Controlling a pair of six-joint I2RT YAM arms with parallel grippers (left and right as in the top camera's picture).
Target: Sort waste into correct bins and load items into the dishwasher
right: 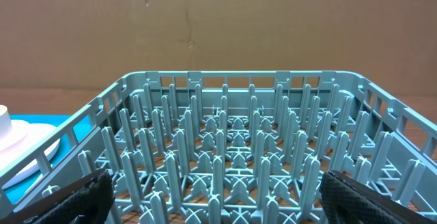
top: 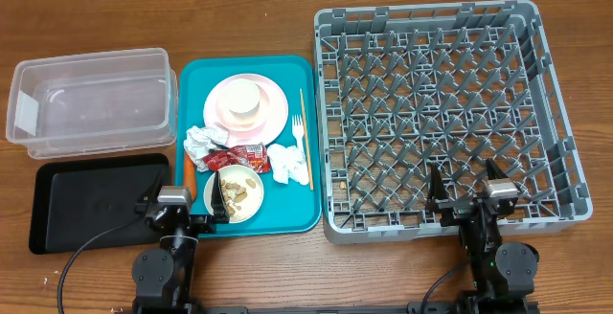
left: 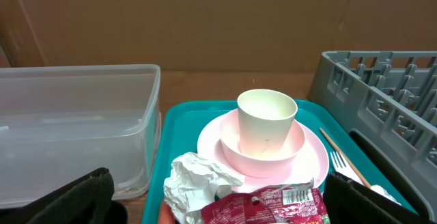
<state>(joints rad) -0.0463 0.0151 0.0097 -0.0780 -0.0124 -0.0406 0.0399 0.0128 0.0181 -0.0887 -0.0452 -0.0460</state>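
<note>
- Fingers (left: 72, 198) of the left gripper (left: 217, 186) stand wide apart in the bottom corners of its wrist view, gripping nothing.
- On the right gripper (top: 465, 185) they are equally spread and empty, low over the big grey lattice plastic dish rack (top: 431, 84) at frame right.
- Centre: a teal serving tray (top: 196, 79) carries a small white cup (left: 266, 121) stacked above a pale pink round plate (left: 208, 142), a crumpled white napkin (left: 198, 183) and a shiny red wrapper (left: 273, 203).
- Clear plastic tub (top: 96, 103) upper left; flat black tray (top: 96, 199) below it.
</note>
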